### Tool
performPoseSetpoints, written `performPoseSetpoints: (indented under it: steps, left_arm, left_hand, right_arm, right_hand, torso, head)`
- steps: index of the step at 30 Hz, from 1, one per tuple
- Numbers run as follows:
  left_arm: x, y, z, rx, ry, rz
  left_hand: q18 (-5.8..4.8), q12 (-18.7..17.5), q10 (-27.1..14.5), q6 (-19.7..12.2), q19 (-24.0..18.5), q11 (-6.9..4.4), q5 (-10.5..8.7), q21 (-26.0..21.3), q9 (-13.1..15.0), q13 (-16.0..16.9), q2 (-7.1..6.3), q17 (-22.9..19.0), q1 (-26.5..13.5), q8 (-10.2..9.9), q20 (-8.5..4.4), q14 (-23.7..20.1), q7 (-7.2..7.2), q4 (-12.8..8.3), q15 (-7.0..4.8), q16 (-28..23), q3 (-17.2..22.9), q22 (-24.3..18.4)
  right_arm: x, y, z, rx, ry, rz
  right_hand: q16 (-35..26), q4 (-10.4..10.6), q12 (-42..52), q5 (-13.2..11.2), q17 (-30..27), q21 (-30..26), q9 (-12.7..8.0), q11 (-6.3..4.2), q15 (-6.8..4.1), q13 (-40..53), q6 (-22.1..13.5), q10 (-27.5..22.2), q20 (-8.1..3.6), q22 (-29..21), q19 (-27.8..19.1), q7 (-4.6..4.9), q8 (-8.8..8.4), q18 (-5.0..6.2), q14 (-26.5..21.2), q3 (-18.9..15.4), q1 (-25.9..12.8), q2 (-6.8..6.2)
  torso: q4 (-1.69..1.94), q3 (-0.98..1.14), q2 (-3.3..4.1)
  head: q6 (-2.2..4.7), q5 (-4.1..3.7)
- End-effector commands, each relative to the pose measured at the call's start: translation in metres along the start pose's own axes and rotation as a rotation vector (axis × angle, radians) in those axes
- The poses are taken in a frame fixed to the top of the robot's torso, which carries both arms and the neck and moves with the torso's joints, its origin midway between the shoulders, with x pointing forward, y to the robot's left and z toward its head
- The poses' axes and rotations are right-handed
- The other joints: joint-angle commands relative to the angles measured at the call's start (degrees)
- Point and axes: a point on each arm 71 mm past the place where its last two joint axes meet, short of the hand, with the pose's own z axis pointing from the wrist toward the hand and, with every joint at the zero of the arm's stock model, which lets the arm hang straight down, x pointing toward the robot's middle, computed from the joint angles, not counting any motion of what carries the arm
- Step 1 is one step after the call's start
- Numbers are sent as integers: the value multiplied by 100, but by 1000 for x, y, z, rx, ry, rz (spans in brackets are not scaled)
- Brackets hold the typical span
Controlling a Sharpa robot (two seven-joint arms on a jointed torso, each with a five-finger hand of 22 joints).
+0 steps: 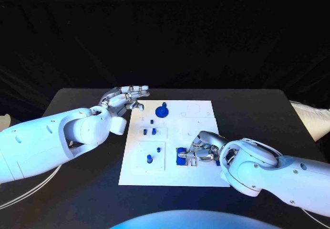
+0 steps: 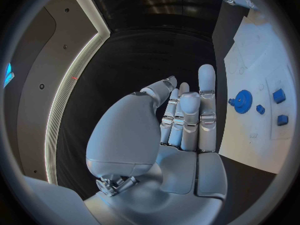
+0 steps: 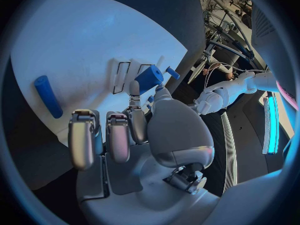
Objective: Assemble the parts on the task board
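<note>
Left hand (image 1: 128, 98) hovers over desk (image 1: 82, 102) beside task board (image 1: 180, 143), fingers straight, together, holding nothing. Right hand (image 1: 201, 150) on board's near right, pinching blue block (image 3: 149, 78). Blue gear (image 1: 161, 112) at far end.

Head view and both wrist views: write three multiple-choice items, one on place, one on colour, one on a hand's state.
1. Where is the left hand?
A. over the task board's near edge
B. by the board's far left corner
C. off the table

2. What colour is the gear?
A. blue
B. red
C. grey

3. What is the right hand doing?
A. resting open on bare table
B. fingers closed on a blue part
C. holding the gear

Answers: 1 B, the head view shows it there; 2 A, it is plainly blue; 3 B, the right wrist view shows it.
</note>
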Motion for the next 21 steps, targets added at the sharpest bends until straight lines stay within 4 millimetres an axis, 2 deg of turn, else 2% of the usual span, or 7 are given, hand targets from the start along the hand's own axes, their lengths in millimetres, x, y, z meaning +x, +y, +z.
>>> performPoseSetpoints:
  steps: [1, 3, 6, 11, 14, 16, 21]
  left_arm:
    - [3, -1, 0, 6, 25, -3]
    - [3, -1, 0, 6, 25, -3]
    - [3, -1, 0, 5, 25, -3]
    - [3, -1, 0, 5, 26, -3]
    - [3, -1, 0, 5, 26, -3]
    - [3, -1, 0, 5, 26, -3]
    - [3, -1, 0, 4, 26, -4]
  left_hand:
    - [108, 34, -39, -48, -14, 8, -6, -9, 3, -8, 27, -8, -28, 24, 44, -23, 3, -34, 26, 28, -3, 5]
    - [108, 34, -39, -48, -14, 8, -6, -9, 3, -8, 27, -8, -28, 24, 44, -23, 3, -34, 26, 28, -3, 5]
    - [108, 34, -39, -48, -14, 8, -6, -9, 3, -8, 27, -8, -28, 24, 44, -23, 3, -34, 26, 28, -3, 5]
    - [108, 34, -39, -48, -14, 8, -6, -9, 3, -8, 27, -8, -28, 24, 44, -23, 3, -34, 26, 28, -3, 5]
    - [108, 34, -39, -48, -14, 8, -6, -9, 3, -8, 27, -8, -28, 24, 44, -23, 3, -34, 26, 28, -3, 5]
    - [108, 41, -47, -54, -16, 11, -7, -9, 3, -9, 26, -13, -33, 27, 45, -25, 5, -35, 27, 28, -5, 6]
    - [108, 41, -47, -54, -16, 11, -7, -9, 3, -9, 26, -13, -33, 27, 45, -25, 5, -35, 27, 28, -5, 6]
  right_arm:
    - [0, 0, 1, -5, -5, -33]
    - [-1, 0, 1, -4, -11, -37]
    - [-1, -1, 1, -5, -19, -40]
    - [-2, 1, 0, -16, -33, -38]
    - [-2, 4, -2, -30, -38, -36]
    - [-2, 6, -3, -40, -40, -40]
    - [-2, 7, -3, -48, -42, -62]
  right_hand:
    - [20, 3, -47, -334, 1152, 10, 46, -79, 30, 673, -36, 284, -21, 716, 283, 2, -9, -111, 523, -121, -136, 11]
    - [19, 8, -82, -533, 1151, 8, 81, -80, 29, 658, -40, 279, -22, 715, 283, 0, -5, -111, 523, -198, -224, 21]
    - [17, 12, -120, -703, 1149, 5, 125, -81, 29, 643, -47, 274, -22, 714, 282, -1, 0, -110, 522, -272, -312, 20]
    - [19, -7, -125, -712, 1152, 5, 145, -82, 29, 643, -51, 275, -22, 716, 282, -1, 2, -110, 523, -278, -270, 12]
    - [23, -141, -114, -611, 1163, 10, 198, -84, 25, 658, -59, 284, -26, 725, 286, -6, 9, -112, 525, -233, 70, -13]
    - [25, -343, -113, -541, 1167, 12, 236, -90, 20, 665, -61, 288, -30, 730, 288, -9, 18, -113, 526, -158, 432, -32]
    - [22, -639, -115, -632, 1164, 12, 296, -91, 19, 673, -63, 293, -33, 735, 289, -7, 30, -114, 525, -43, 882, -41]
  torso:
    - [1, -2, -1]
    - [0, -1, -2]
    - [-1, -2, -1]
    - [-3, 5, 0]
    - [-3, 9, 2]
    - [-5, 12, 3]
    - [-6, 1, -2]
  head:
    - [2, 4]
    - [4, 3]
    - [4, 4]
    - [3, 1]
    - [8, -2]
    - [4, 0]
    - [-15, -1]
